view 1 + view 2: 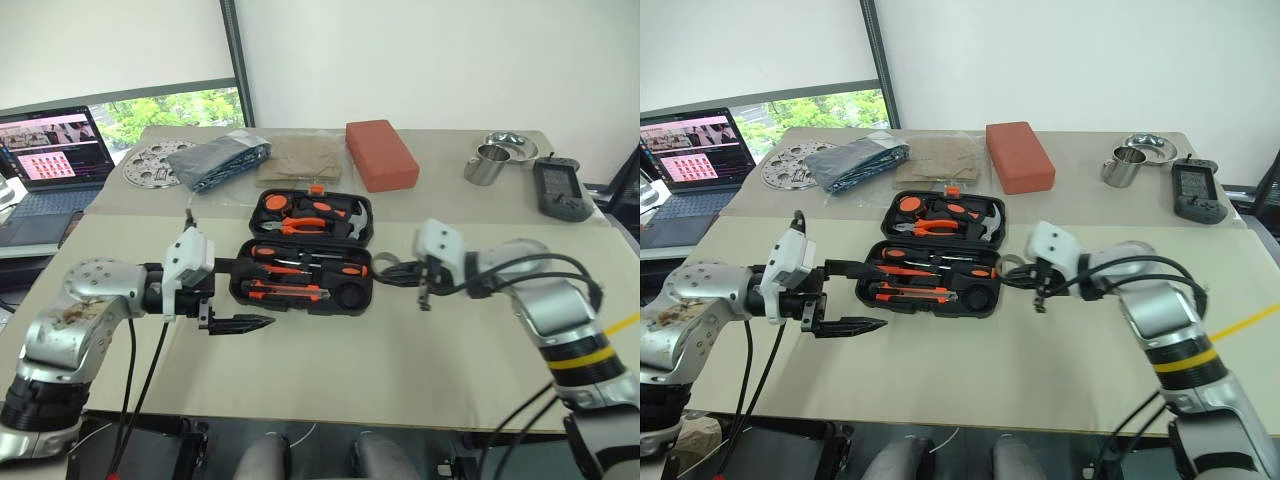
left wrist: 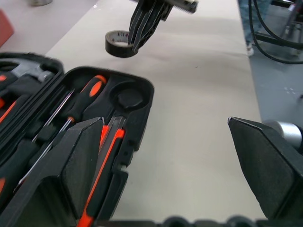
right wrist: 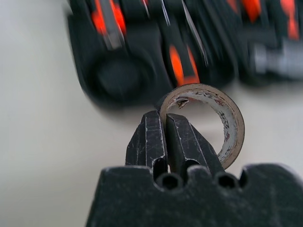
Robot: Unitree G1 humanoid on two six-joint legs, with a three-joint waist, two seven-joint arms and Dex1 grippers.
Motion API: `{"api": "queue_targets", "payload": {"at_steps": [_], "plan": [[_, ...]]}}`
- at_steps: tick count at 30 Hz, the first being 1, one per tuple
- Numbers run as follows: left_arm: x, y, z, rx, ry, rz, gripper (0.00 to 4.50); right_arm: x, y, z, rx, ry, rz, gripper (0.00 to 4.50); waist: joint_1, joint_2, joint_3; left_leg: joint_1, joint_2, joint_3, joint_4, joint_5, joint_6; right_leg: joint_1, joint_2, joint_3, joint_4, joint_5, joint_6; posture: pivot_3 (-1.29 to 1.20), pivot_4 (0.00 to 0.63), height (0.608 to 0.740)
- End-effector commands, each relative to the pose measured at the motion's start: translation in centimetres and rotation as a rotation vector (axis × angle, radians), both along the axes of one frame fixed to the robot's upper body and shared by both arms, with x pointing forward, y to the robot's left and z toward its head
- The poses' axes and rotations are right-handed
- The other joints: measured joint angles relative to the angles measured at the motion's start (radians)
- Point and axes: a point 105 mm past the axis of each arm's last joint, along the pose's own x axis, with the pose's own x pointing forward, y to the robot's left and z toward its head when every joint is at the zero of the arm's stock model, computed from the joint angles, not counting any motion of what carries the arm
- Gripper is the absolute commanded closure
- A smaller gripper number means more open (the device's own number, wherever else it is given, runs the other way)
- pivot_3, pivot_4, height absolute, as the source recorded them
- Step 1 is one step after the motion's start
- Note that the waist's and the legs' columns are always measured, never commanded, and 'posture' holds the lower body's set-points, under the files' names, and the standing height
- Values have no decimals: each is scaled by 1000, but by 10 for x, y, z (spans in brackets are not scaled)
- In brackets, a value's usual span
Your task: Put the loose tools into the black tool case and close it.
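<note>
The black tool case (image 1: 360,240) lies open on the table's middle. Its near half holds screwdrivers (image 1: 300,262) with black-orange handles and an orange-and-black utility knife (image 1: 285,293), beside an empty round recess (image 1: 350,294). Hammer and pliers fill the far half. My right gripper (image 3: 164,118) is shut on the wall of the small dark tape roll (image 3: 227,118), held just right of the case's right end (image 1: 385,268). The left gripper (image 1: 878,295) stands open at the case's left end, nothing between its fingers (image 2: 80,156).
Behind the case lie a red-orange block (image 1: 380,152), a tan cloth (image 1: 300,158) and a dark folded cloth (image 1: 220,160). A metal cup (image 1: 487,165), a bowl (image 1: 512,145) and a black device (image 1: 560,188) stand far right. A laptop (image 1: 50,155) sits far left.
</note>
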Motion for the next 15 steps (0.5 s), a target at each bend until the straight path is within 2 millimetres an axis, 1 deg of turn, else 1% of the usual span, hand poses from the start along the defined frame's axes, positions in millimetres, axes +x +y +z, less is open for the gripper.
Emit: {"api": "queue_targets", "payload": {"at_steps": [1,2,4,8,11,15], "plan": [[-3,6,12,6,-56,33,0,-11,26,6,9,0,99,4444,5,0,0,0,0,0,0,0,0,0,-1,0,0,0,0,0,150,740],[-4,7,12,6,-59,45,0,-13,32,3,1,7,118,4444,6,0,0,0,-1,0,0,0,0,0,-2,-1,0,0,0,0,150,740],[-4,8,12,5,-63,56,0,-14,35,-2,-12,14,132,4444,8,0,0,-1,-1,0,0,0,0,0,-3,-1,-1,0,0,0,150,740],[-5,12,15,-1,-75,86,0,-8,35,-16,-67,19,120,4444,6,0,0,0,-2,1,0,0,0,0,-5,-1,-1,0,0,0,150,740],[-7,14,15,-1,-77,102,0,-6,34,-20,-92,26,119,4444,3,0,0,0,-2,1,-1,0,0,0,-5,-1,-1,0,0,0,150,740],[-8,15,14,-3,-75,111,0,-7,34,-21,-94,39,125,3230,0,0,0,1,-1,1,-1,0,0,-1,-4,-1,0,0,-1,0,150,740]]}}
